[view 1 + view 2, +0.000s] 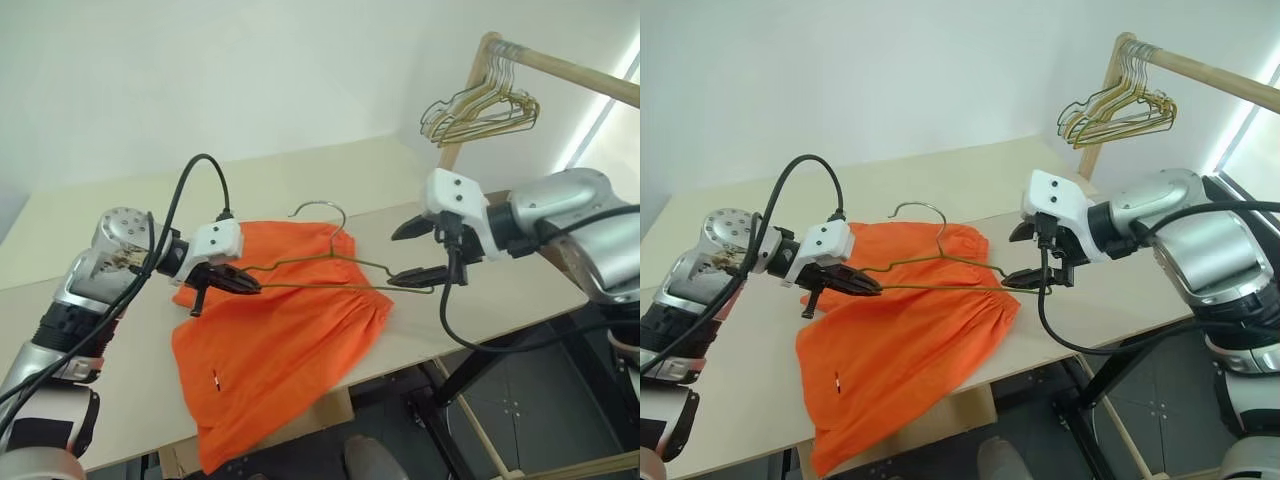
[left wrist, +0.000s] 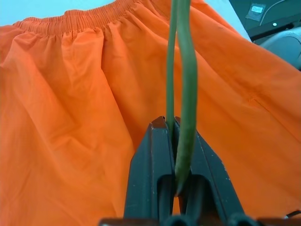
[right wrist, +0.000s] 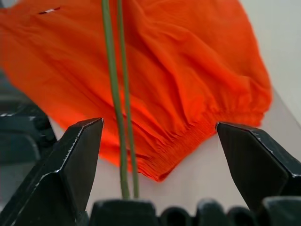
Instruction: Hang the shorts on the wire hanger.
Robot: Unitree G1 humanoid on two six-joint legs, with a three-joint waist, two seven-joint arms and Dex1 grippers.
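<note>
The left claw [image 1: 238, 281] is clamped shut on one shoulder end of the wire hanger [image 1: 330, 272]; in the left wrist view its black fingers [image 2: 153, 174] pinch the two thin olive-green wires where they run together, and the wire's very tip is hidden between the pads. A black cable loops up over that arm.

The shorts [image 1: 275, 340] lie spread on the pale bench [image 1: 110, 400], bright orange soft cloth with a crinkled, gathered elastic waistband. Their long axis runs from the far waistband toward the near bench edge, where a leg end hangs over and is partly cut off from sight. A tiny white mark [image 1: 215, 379] shows on the near part of the cloth.

The hanger is held above the shorts, lying roughly level, its long bottom bar running left to right between the two claws and its curved hook [image 1: 322, 210] pointing away toward the far side of the bench. How much of the wire touches the cloth is hard to make out.

The right claw [image 1: 413, 252] stands wide open around the hanger's other shoulder end. In the right wrist view the two wires pass between its spread black fingers [image 3: 75, 160], close to one finger; whether they touch it cannot be told.

At far right, a bunch of gold and green wire hangers [image 1: 480, 110] hangs on a wooden rail [image 1: 570, 72], well apart from the bench things.
</note>
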